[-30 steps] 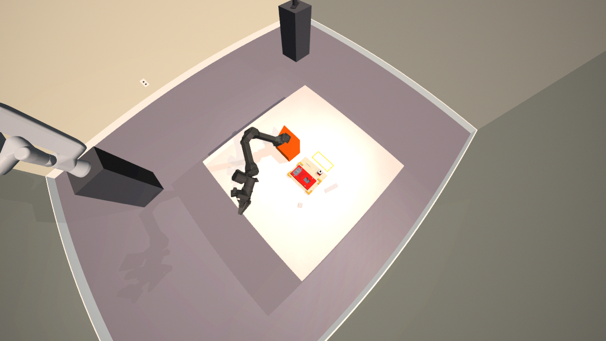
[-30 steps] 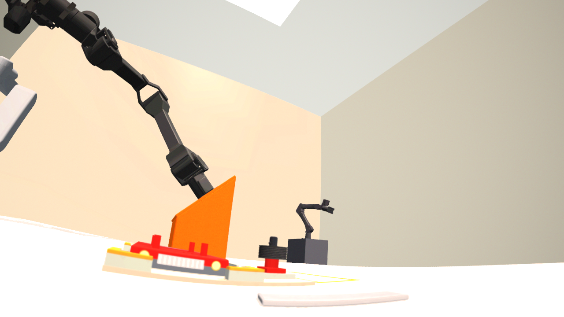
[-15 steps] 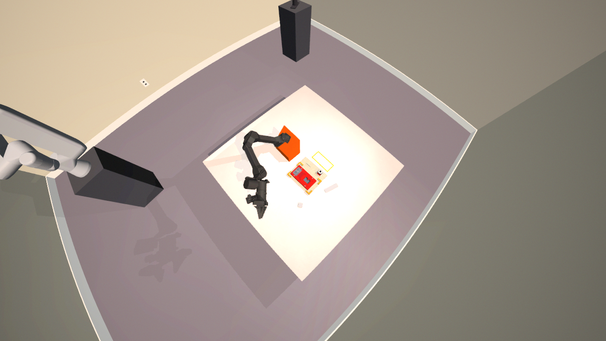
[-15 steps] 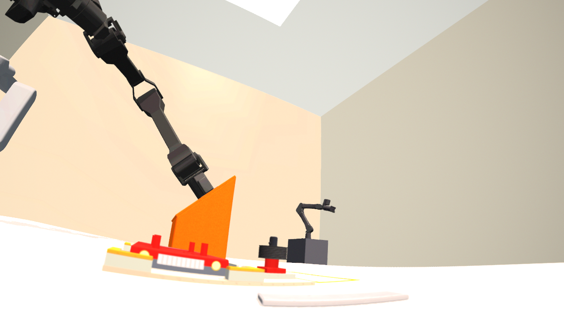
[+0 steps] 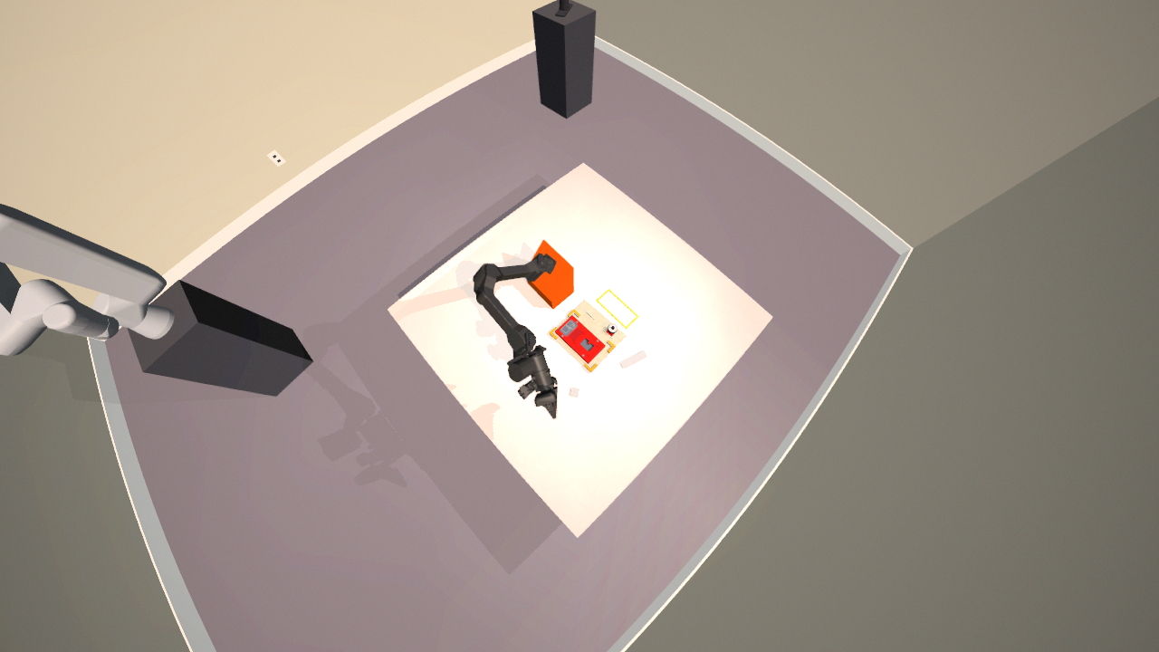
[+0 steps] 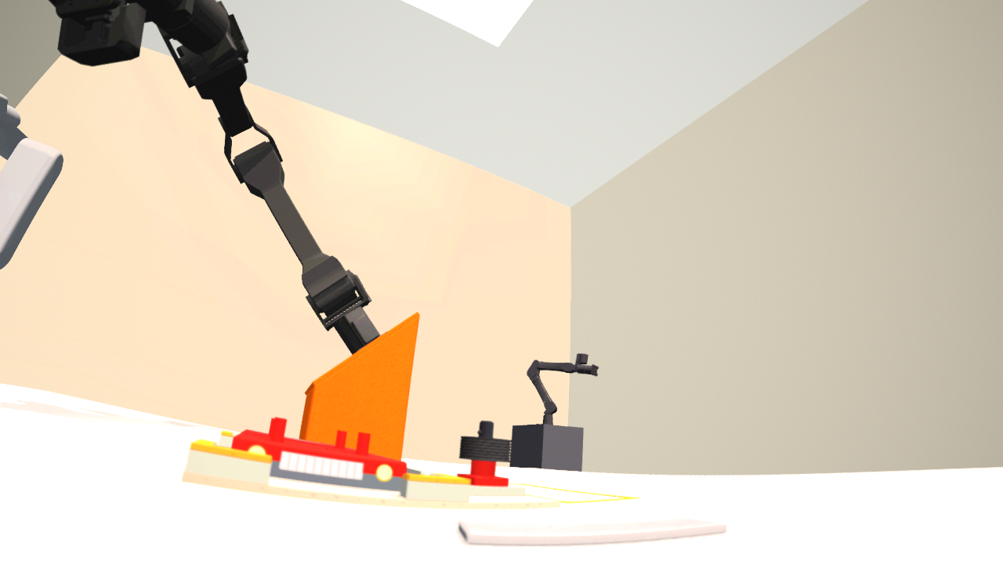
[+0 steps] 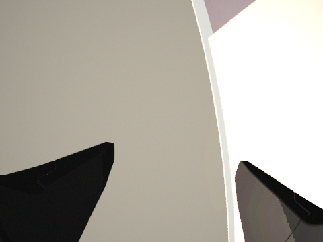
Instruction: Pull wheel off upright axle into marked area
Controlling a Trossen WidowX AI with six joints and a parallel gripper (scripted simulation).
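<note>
Black ribbed wheel [image 6: 483, 446] seated on the red upright axle [image 6: 484, 469], beside the yellow marked area [image 5: 617, 308]. Claw [image 5: 552, 405] parted, holding nothing, well short of the wheel; best swung above it, lowered squarely, closed around the rim, then lifted straight up

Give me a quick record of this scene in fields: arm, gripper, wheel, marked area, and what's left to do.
arm: mounted on the orange block, reaching out over the table
gripper: open, holding nothing, well away from the wheel
wheel: on its upright axle, at the board corner
marked area: yellow outline beside the board, nothing inside it
other items: flat white bar and a small white piece on the table
left to do: reach the wheel, grip, lift off, place, release
</note>
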